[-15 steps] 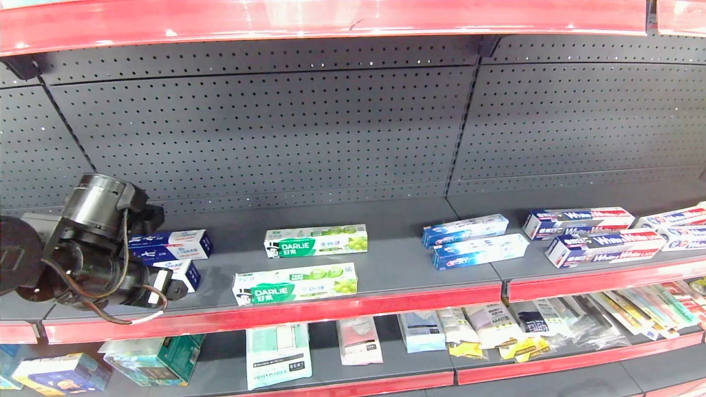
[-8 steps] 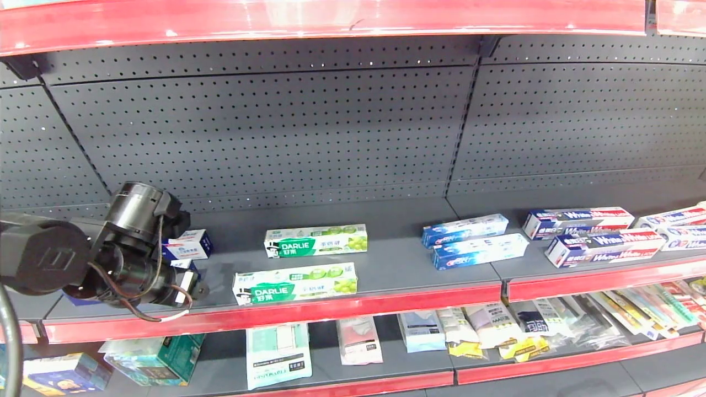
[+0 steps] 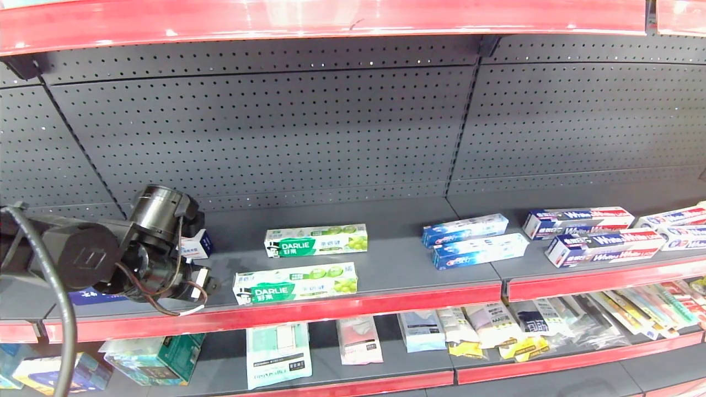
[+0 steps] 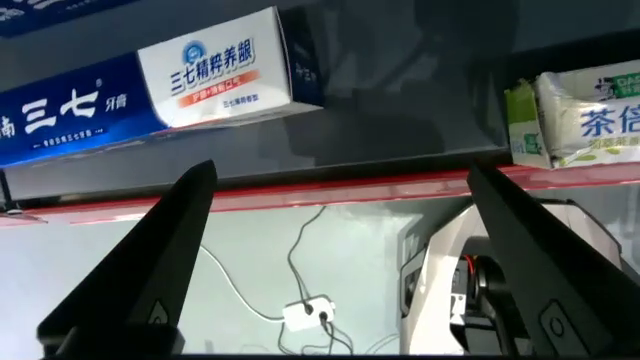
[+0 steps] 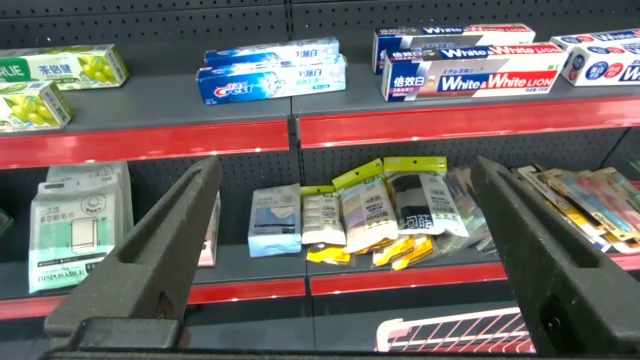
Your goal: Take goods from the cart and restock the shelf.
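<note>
My left gripper (image 4: 342, 172) is open and holds nothing, just in front of the shelf's red front edge (image 4: 300, 190). A blue-and-white toothpaste box (image 4: 150, 85) lies on the shelf beyond its fingers. In the head view the left arm (image 3: 138, 253) hangs over the shelf's left end and hides most of the blue-and-white boxes; one box end (image 3: 196, 244) sticks out behind it. Two green toothpaste boxes (image 3: 295, 283) lie just right of the arm. My right gripper (image 5: 347, 165) is open and empty, facing the shelves from farther back.
Two blue toothpaste boxes (image 3: 480, 251) and several white ones (image 3: 606, 246) lie further right on the same shelf (image 3: 397, 259). The shelf below holds packets (image 3: 278, 353) and bagged goods (image 3: 496, 331). A white wire cart rim (image 5: 440, 335) sits under the right gripper.
The left arm has moved to the right along the shelf front and now covers more of the blue-and-white boxes. The goods on the shelf have stayed put.
</note>
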{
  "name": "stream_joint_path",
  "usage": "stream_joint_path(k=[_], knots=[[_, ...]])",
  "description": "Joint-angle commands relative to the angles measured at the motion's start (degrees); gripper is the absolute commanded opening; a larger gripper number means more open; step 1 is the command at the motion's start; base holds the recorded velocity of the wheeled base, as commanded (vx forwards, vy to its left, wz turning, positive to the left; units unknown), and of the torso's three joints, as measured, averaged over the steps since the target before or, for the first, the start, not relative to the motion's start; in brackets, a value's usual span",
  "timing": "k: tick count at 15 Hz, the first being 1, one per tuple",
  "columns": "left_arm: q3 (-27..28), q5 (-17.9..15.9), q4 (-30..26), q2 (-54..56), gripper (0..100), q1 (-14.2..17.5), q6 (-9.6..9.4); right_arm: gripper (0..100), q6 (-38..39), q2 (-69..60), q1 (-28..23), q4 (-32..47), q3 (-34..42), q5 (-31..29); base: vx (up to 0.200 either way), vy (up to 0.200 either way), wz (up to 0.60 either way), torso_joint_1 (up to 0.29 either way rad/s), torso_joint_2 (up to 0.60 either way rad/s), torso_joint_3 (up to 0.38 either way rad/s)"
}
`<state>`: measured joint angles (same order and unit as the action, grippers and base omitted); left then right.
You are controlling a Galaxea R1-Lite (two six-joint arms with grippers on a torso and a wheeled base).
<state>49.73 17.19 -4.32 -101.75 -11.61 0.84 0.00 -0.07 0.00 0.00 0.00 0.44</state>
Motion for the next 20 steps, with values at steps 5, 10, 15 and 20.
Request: stream_joint_path(k=[5, 10, 15, 20], knots=[[1.7, 0.1, 0.1, -2.2, 100, -0.3, 0.13, 100, 0.0, 0.1, 0.0, 0.0, 0.0, 0.0, 0.0, 0.0, 0.0, 0.0, 0.0, 0.0], [2.0, 0.2, 2.5, -3.8, 100, -1.0, 0.04, 100, 0.0, 0.1, 0.1, 0.0, 0.0, 0.0, 0.0, 0.0, 0.0, 0.0, 0.0, 0.0], [2.4, 0.5, 2.5, -4.9, 100, -2.4, 0.04, 100, 0.0, 0.1, 0.0, 0.0, 0.0, 0.0, 0.0, 0.0, 0.0, 0.0, 0.0, 0.0], [3.7, 0.6, 2.5, -5.6, 100, -2.9, 0.13, 100, 0.0, 0.1, 0.1, 0.0, 0.0, 0.0, 0.0, 0.0, 0.0, 0.0, 0.0, 0.0]])
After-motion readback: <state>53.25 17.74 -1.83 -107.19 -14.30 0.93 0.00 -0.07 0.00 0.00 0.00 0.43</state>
